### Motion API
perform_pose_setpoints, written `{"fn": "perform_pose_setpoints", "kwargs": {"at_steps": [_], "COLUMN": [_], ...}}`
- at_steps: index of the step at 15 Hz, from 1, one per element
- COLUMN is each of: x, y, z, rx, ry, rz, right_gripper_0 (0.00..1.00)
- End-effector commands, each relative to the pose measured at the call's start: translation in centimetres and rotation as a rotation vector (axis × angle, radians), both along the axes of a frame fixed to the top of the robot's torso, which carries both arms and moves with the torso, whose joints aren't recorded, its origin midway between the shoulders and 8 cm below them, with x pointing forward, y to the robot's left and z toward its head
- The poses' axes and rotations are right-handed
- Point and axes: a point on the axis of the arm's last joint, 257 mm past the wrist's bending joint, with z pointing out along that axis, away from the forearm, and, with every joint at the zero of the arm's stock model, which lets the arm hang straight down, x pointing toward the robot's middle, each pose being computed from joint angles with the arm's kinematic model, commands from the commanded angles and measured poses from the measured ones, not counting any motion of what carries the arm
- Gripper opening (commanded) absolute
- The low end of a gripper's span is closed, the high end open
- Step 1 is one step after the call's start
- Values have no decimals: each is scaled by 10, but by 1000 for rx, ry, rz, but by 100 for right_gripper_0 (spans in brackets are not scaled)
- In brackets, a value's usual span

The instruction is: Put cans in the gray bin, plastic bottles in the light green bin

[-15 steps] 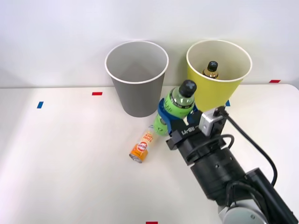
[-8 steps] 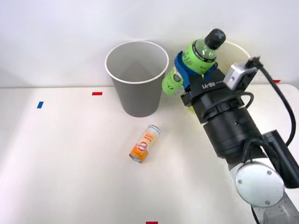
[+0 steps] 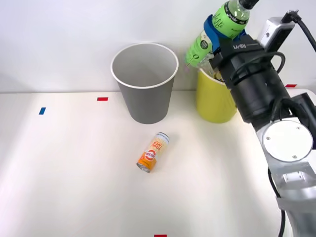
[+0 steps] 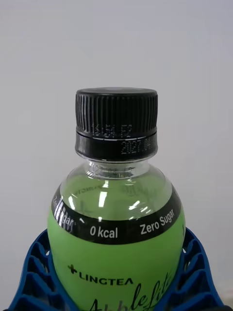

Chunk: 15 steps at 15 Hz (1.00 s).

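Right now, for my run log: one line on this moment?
right gripper: shut on green plastic bottle | held above yellow-green bin | orange-white can lying on table | gray bin upright

Robot lab test bench, bare white table (image 3: 74,187) against plain white wall (image 3: 59,39), red tape marks (image 3: 102,98) and blue tape mark (image 3: 42,110) laid out on tabletop

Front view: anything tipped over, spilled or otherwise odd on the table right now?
Nothing spilled. The orange-and-white can lies on its side on the table, in front of the upright gray bin. The hand grips the green bottle tilted above the light green bin.
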Motion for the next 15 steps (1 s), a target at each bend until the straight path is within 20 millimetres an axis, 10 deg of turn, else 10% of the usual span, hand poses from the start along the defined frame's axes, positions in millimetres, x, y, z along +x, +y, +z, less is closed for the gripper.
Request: {"fn": "perform_pose_setpoints", "kwargs": {"at_steps": [1, 7, 15], "x": [35, 73, 124], "y": [-18, -68, -79], "z": [10, 12, -9], "rx": [17, -122, -140], "ry": [5, 32, 130], "rz": [-49, -162, -177], "right_gripper_0": [0, 0, 0]}}
